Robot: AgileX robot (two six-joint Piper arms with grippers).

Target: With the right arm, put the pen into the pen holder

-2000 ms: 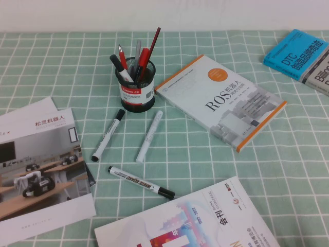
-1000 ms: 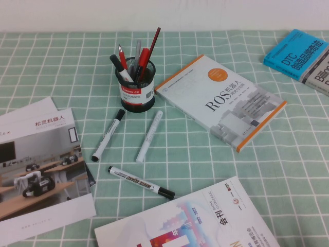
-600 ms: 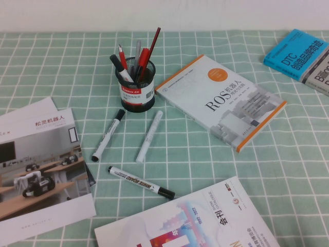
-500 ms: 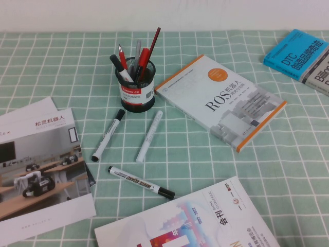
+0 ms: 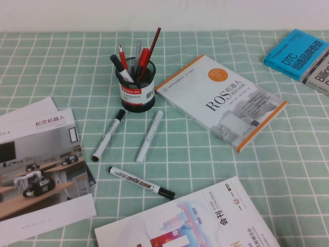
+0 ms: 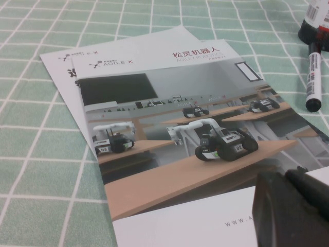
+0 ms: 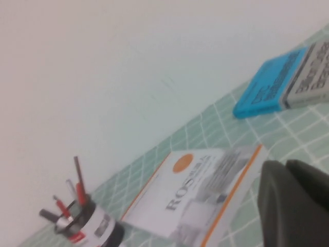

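Pen (image 5: 141, 181): flat on the green checked cloth (image 5: 205, 154), near the table's front, black cap toward the right, "WHITE BOARD" lettering up. Its cap end lies just beside the top edge of the colourful magazine (image 5: 205, 221). Nothing touches it.

Two look-alikes lie between it and the holder: a black-capped marker (image 5: 108, 135) with fainter print and an all-white pen (image 5: 149, 136), roughly parallel, near each other. Risk: a grab aimed slightly too far back lands on one of these instead.

Pen holder (image 5: 136, 90): upright, behind the markers, just beside the corner of the ROS book (image 5: 221, 100). It is already crowded with red and dark pens leaning outward. Risk: the pen's tip catches a leaning pen or the mesh rim and tips the cup, or bounces out.

Right gripper (image 7: 295, 203): only a dark blurred mass at the edge of its own wrist view, held high, looking toward the holder, the ROS book and the blue book (image 7: 272, 87); absent from the high view. Jaws: shut, empty.

Left gripper (image 6: 293, 208): low over the robot brochure (image 6: 169, 134), dark bulk only; jaws: shut, empty. Seems parked.

Further risk: pen is slim and flat on cloth, so fingers may snag fabric or roll it against the magazine edge.
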